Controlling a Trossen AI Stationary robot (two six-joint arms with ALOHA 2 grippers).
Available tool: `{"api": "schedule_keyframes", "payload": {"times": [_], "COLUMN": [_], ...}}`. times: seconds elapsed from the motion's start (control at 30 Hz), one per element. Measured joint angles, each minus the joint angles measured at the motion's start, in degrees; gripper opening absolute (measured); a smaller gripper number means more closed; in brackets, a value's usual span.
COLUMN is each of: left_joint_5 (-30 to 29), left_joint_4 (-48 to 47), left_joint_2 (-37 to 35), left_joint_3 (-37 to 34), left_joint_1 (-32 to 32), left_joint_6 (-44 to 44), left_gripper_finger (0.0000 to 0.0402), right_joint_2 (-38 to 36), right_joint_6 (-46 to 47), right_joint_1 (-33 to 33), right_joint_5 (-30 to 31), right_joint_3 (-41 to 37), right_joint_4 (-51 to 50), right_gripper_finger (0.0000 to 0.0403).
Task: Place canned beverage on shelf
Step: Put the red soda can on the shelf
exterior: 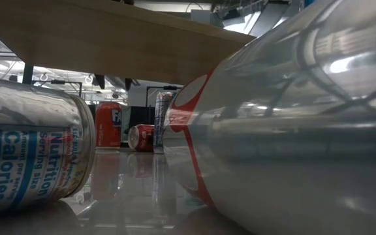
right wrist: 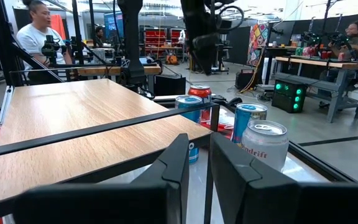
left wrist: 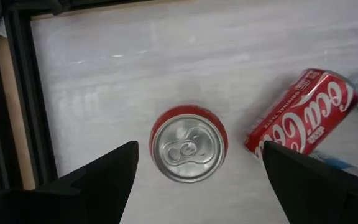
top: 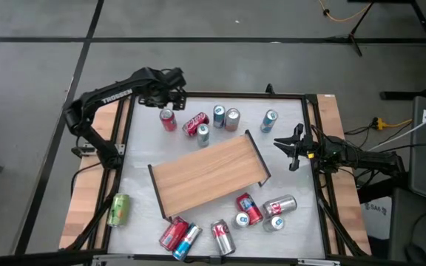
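An upright red can (left wrist: 189, 144) stands on its base on the white tabletop near the far left corner, also seen from above as the red can (top: 168, 120). My left gripper (top: 170, 102) hangs above it, pointing steeply down and open. Its two fingers (left wrist: 107, 180) stand wide on either side of the can without touching it. The shelf (top: 209, 171), a light wooden board in a thin black frame, stands slantwise at the table's middle. My right gripper (top: 291, 145) waits nearly shut and level at the right edge, facing the shelf (right wrist: 73, 118).
A red cola can (left wrist: 303, 112) lies on its side close beside the upright one. More cans (top: 225, 118) stand along the far edge and several lie near the front (top: 250, 209). A green can (top: 118, 209) lies at the left edge of the white tabletop. People work in the room behind.
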Motion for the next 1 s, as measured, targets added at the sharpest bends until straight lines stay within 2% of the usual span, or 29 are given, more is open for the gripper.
{"api": "schedule_keyframes", "payload": {"times": [0.43, 0.7, 1.0], "left_joint_5": [1.64, 4.27, 4.36], "left_joint_4": [-0.16, 0.16, 4.75], "left_joint_2": [3.46, 3.69, 3.69], "left_joint_3": [-0.11, -4.12, -7.01], "left_joint_1": [0.0, 0.0, 0.01], "left_joint_6": [-0.05, -0.46, -0.46], "left_gripper_finger": [0.0336, 0.0336, 0.0336], "right_joint_2": [0.0, 0.0, 0.0], "right_joint_6": [0.0, 0.0, -0.32], "right_joint_1": [-0.02, 0.0, 0.0], "right_joint_5": [0.0, 0.0, 0.0], "right_joint_3": [0.0, 0.0, 0.0], "right_joint_4": [-0.02, -0.04, -0.05], "right_gripper_finger": [0.0056, 0.0056, 0.0056]}}
